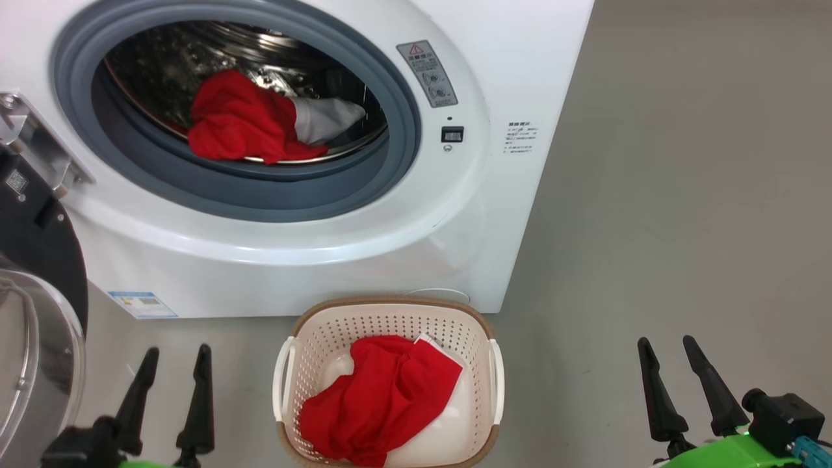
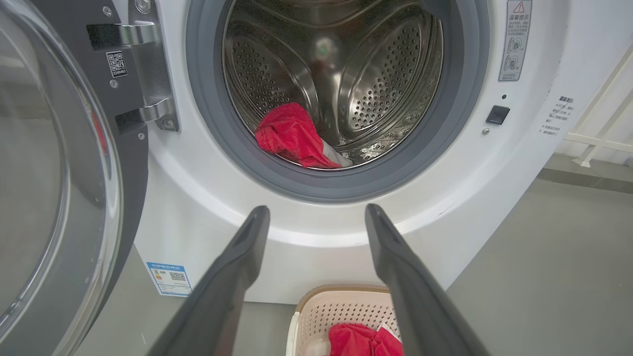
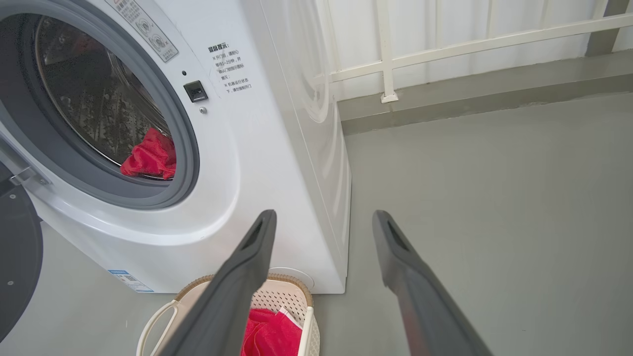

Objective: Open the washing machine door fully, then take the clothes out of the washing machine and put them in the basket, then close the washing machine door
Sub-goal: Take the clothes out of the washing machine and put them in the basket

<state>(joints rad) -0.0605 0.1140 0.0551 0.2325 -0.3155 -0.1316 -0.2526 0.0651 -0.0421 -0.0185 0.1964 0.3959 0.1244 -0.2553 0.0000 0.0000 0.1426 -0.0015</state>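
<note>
Hovering released and empty, the left pincer (image 1: 179,351) and right pincer (image 1: 666,341) are flanking the basket (image 1: 390,303) on the floor (image 1: 682,195), which is holding one red garment (image 1: 383,396); a red-and-white garment (image 1: 247,123) is lying inside the washing machine (image 1: 325,260), its door (image 1: 49,247) standing swung open.

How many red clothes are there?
2. One red garment lies in the washing machine drum, at its front lip. The other red garment lies in the basket on the floor. More could hide underneath.
</note>
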